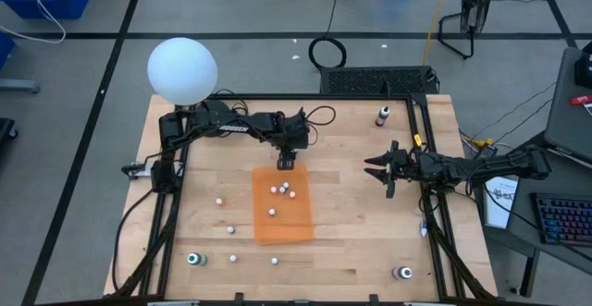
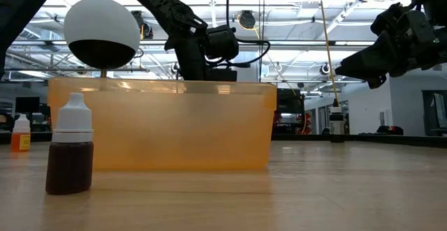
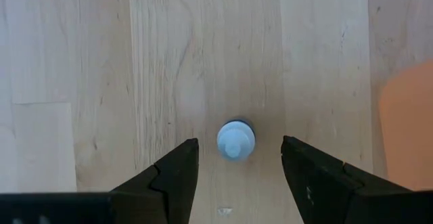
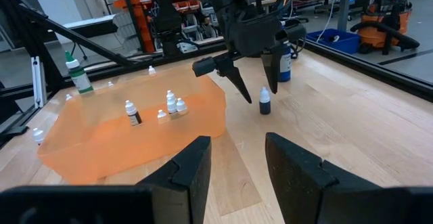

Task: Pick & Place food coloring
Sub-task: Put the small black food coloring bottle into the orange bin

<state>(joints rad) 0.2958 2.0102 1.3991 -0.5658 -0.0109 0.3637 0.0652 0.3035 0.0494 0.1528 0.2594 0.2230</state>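
A tiny food coloring bottle with a pale cap (image 3: 235, 141) and a dark blue body (image 4: 264, 103) stands upright on the wood table, just past the far edge of the orange tray (image 1: 294, 232). My left gripper (image 1: 286, 161) points down over it, open, one finger on each side of the cap, touching nothing. Several more tiny bottles (image 4: 172, 105) stand inside the tray. My right gripper (image 1: 377, 173) is open and empty above the table, right of the tray.
Loose tiny bottles stand left of the tray (image 1: 219, 200) and near the front edge (image 1: 275, 261), one brownish (image 2: 70, 154). Larger bottles stand at the front left (image 1: 194, 259), front right (image 1: 402, 272) and far right (image 1: 382, 115). A white globe (image 1: 182, 69) is at the far-left corner.
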